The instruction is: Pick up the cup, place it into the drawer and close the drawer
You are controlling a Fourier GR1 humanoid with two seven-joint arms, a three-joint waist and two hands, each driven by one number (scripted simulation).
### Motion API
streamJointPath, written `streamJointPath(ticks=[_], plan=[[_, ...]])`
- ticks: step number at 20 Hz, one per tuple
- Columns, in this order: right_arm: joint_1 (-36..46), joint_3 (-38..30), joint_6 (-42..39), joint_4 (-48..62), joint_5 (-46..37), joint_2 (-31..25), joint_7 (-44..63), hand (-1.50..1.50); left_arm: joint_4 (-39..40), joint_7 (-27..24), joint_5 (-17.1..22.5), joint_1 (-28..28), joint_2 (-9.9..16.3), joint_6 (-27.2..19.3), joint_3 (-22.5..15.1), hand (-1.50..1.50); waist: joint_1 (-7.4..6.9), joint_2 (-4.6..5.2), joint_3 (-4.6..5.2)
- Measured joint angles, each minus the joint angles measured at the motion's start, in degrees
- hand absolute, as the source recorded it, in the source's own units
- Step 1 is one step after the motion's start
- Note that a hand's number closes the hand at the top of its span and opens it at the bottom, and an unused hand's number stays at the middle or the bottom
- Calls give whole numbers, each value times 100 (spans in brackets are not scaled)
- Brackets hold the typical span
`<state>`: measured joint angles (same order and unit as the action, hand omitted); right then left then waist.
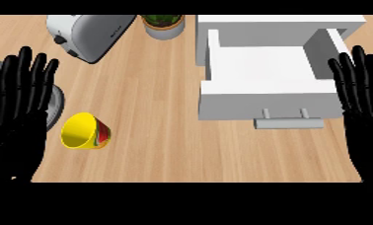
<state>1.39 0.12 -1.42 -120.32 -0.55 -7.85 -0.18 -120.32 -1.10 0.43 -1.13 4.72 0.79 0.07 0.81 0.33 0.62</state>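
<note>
Light wooden counter (167, 120) with lengthwise grain, evenly lit. At its far edge, a silver toaster (91, 34) beside a potted plant (163, 24).

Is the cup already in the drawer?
No, the yellow cup stands upright on the counter, left of the open drawer.

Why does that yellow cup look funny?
The yellow cup with red and green on its side stands upright on the wooden counter, its mouth facing up, beside the left hand. Nothing has spilled. The white drawer stands pulled open, with nothing visible inside.
</note>
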Motion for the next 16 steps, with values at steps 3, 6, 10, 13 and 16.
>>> streamJointPath(ticks=[3, 6, 10, 13, 16], plan=[[-70, -12, -46, 54, 42, 46, -45, -150, 92, -196, 365, 122, 139, 369, 125, -150, -49, -19, -32], [-75, -11, -60, 95, 125, 104, -38, -150, 298, -498, 1054, 273, 510, 1087, 448, -150, -82, -26, -44], [-113, 117, -168, 51, 514, 228, 334, -150, 484, -136, 2100, 437, 643, 1579, 615, -150, -97, -31, -52], [-31, 180, -175, 104, 578, 290, 467, -150, 686, -8, 2528, 445, 739, 1856, 740, -150, -95, -33, -56], [89, 151, -182, 244, 607, 326, 494, -150, 720, 165, 2797, 413, 776, 1954, 852, -150, -94, -34, -59]])
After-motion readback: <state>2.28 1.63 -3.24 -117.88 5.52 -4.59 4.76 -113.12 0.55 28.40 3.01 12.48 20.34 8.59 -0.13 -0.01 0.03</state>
